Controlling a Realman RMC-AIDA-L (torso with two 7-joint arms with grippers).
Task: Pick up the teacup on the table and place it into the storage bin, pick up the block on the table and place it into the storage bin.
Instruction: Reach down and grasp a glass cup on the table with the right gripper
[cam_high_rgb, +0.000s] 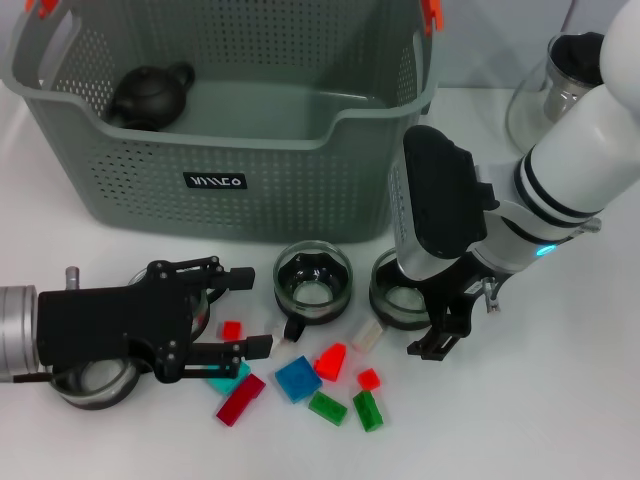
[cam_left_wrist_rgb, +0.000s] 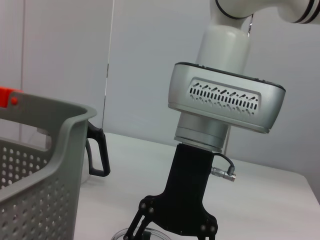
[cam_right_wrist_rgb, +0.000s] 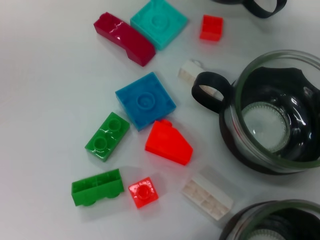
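The bin (cam_high_rgb: 230, 150) is seen filling the upper left and centre of the head view, a dark teapot (cam_high_rgb: 148, 95) lying inside at its upper left. Four glass teacups are being shown on the table (cam_high_rgb: 560, 400): one (cam_high_rgb: 313, 280) at centre below the bin, one (cam_high_rgb: 405, 290) just right of it, and two (cam_high_rgb: 95, 380) at lower left, partly covered by the left arm. The left gripper (cam_high_rgb: 245, 310) is being held low at lower left, fingers (cam_high_rgb: 240, 275) spread wide apart with nothing between them, a small red block (cam_high_rgb: 231, 329) lying in the gap. The right gripper (cam_high_rgb: 450, 320) is being held over the right-hand teacup; its fingers are parted wide. Blocks are scattered at lower centre: a blue one (cam_high_rgb: 297, 378), a red wedge (cam_high_rgb: 331, 361), two green ones (cam_high_rgb: 327, 407) (cam_high_rgb: 367, 410), a dark red one (cam_high_rgb: 240, 399), a white one (cam_high_rgb: 367, 334). A glass jug (cam_high_rgb: 555, 85) is seen at upper right.
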